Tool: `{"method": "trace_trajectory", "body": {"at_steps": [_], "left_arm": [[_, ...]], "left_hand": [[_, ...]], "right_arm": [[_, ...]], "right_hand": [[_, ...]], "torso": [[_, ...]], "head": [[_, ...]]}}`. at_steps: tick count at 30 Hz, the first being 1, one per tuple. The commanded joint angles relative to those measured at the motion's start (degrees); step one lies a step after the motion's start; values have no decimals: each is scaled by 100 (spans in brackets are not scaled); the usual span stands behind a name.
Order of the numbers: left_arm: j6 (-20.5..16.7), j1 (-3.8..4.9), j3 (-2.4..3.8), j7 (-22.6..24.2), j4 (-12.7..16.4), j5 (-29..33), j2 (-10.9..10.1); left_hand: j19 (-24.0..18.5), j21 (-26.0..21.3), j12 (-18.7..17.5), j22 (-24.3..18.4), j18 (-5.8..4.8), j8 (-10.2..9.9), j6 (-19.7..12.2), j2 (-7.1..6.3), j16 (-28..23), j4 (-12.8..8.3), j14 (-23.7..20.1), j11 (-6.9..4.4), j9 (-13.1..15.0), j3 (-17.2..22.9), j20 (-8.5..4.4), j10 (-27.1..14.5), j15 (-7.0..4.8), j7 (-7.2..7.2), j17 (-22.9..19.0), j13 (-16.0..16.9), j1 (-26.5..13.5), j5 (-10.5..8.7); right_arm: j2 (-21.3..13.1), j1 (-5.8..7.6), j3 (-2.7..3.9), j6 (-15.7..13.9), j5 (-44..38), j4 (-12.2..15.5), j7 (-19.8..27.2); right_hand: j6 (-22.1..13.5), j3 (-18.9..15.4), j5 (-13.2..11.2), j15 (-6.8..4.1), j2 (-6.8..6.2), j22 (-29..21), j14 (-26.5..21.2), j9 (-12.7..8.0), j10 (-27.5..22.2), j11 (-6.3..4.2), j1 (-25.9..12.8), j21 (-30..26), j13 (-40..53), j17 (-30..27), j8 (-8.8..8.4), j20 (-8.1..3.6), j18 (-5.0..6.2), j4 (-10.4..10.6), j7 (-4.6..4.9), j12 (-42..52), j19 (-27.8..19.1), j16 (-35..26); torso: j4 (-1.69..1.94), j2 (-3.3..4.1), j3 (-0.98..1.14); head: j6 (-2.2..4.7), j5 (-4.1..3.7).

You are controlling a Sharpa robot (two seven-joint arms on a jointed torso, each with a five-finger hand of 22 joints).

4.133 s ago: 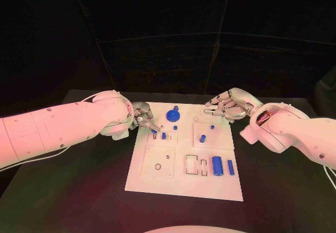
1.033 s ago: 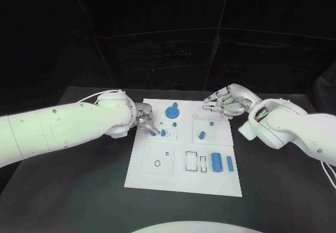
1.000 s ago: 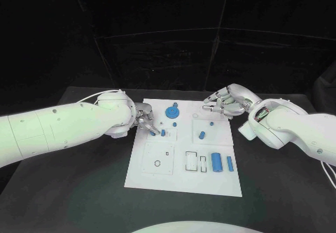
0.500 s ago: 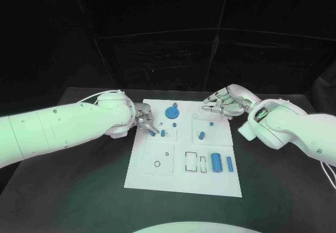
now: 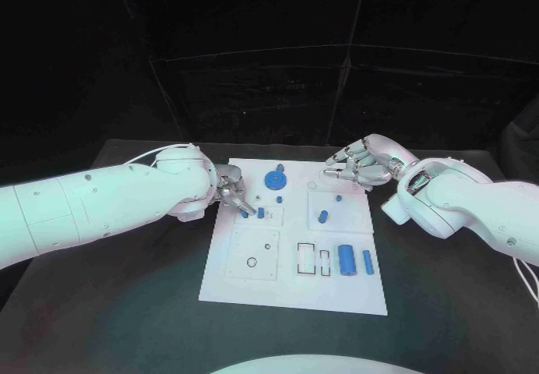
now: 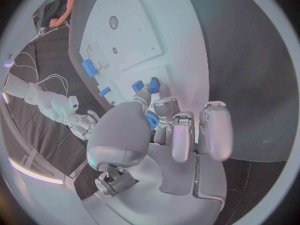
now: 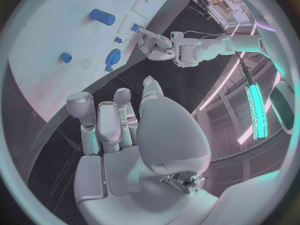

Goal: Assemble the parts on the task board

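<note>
Moved since earlier: small blue part (image 5: 245, 212) between left robot hand (image 5: 233, 194) fingertips

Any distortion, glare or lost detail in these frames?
Head view: board evenly lit, room behind black. Left wrist view: fisheye bends the board's edges; the left hand hides part of it. Right wrist view: bright lamp strip glares; right hand large in front.
</note>
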Motion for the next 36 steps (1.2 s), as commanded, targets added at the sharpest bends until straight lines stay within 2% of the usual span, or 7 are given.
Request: {"method": "trace_trajectory", "body": {"at_steps": [1, 9, 15, 26, 30, 32, 36], "left_arm": [[4, 5, 2, -20, 13, 53, 10], [-17, 5, 2, -26, 15, 55, 14], [-44, 5, 2, -31, 16, 56, 14], [-8, 4, 2, -44, 5, 75, 6], [-128, 4, 3, -38, 23, 183, -22], [-264, 4, 5, -24, 42, 297, -53], [-733, 8, 8, 127, 78, 779, -151]], "left_hand": [[79, -7, 4, 43, -21, -23, 30, 2, 19, 9, 585, 37, 8, -32, 3, 3, -10, 20, 1510, 13, -57, 21], [95, 21, 46, 81, -28, -13, 59, 38, 19, 89, 585, 28, 22, -88, -1, 34, -17, 9, 1510, 60, -152, 23], [110, 49, 76, 119, -35, -7, 80, 120, 19, 179, 585, 17, 35, -108, -6, 58, -25, -5, 1510, 94, -249, 24], [113, 53, 83, 125, -36, -4, 85, 128, 19, 188, 585, 15, 38, -109, -7, 63, -27, -8, 1510, 102, -260, 24], [110, 45, 76, 117, -33, -1, 88, 120, 19, 244, 585, 10, 47, -147, -12, 61, -32, -12, 1510, 91, -339, 24], [101, 21, 23, 91, -27, -21, 47, 82, 19, 331, 585, 17, 49, -234, -16, 22, -34, -1, 1510, 25, -462, 23], [55, -85, -448, -27, -3, -170, -170, 48, 19, 452, 585, 79, -2, -371, 2, -299, 2, 79, 1510, -534, -564, 24]], "right_arm": [[0, 10, 3, -5, 13, 13, 44], [-3, 10, 3, -11, 13, 13, 45], [-6, 10, 3, -12, 13, 15, 43], [-8, 10, 3, -11, 13, 16, 41], [-8, 10, 3, -13, 13, 15, 43], [-8, 10, 3, -14, 13, 13, 43], [-6, 10, 3, -16, 13, 11, 42]], "right_hand": [[-47, -38, 31, -26, 36, -7, 65, 1, -28, 9, -8, -22, -7, -2, 33, -13, 97, -11, 12, 27, -32, -20], [-47, -38, 31, -26, 36, -7, 65, 1, -28, 9, -8, -22, -7, -2, 33, -13, 97, -11, 12, 27, -32, -20], [-48, -41, 36, -26, 39, -5, 65, 0, -28, 9, -12, -22, -7, -5, 34, -13, 97, -10, 12, 29, -30, -23], [-48, -41, 36, -26, 39, -5, 65, 0, -28, 9, -12, -22, -7, -5, 34, -13, 97, -10, 12, 29, -30, -23], [-48, -41, 36, -26, 39, -5, 65, 0, -28, 9, -12, -22, -7, -5, 34, -13, 97, -10, 12, 29, -30, -23], [-48, -41, 36, -26, 39, -5, 65, 0, -28, 9, -12, -22, -7, -5, 34, -13, 97, -10, 12, 29, -30, -23], [-48, -41, 36, -26, 39, -5, 65, 0, -28, 9, -12, -22, -7, -5, 34, -13, 97, -10, 12, 29, -30, -23]], "torso": [[3, -1, 0], [0, 1, 0], [2, 0, 1], [2, -1, -2], [1, -1, -3], [3, -2, -5], [2, 1, -1]], "head": [[-2, -1], [-1, -3], [-2, -10], [3, -11], [7, -9], [9, -15], [12, -15]]}}
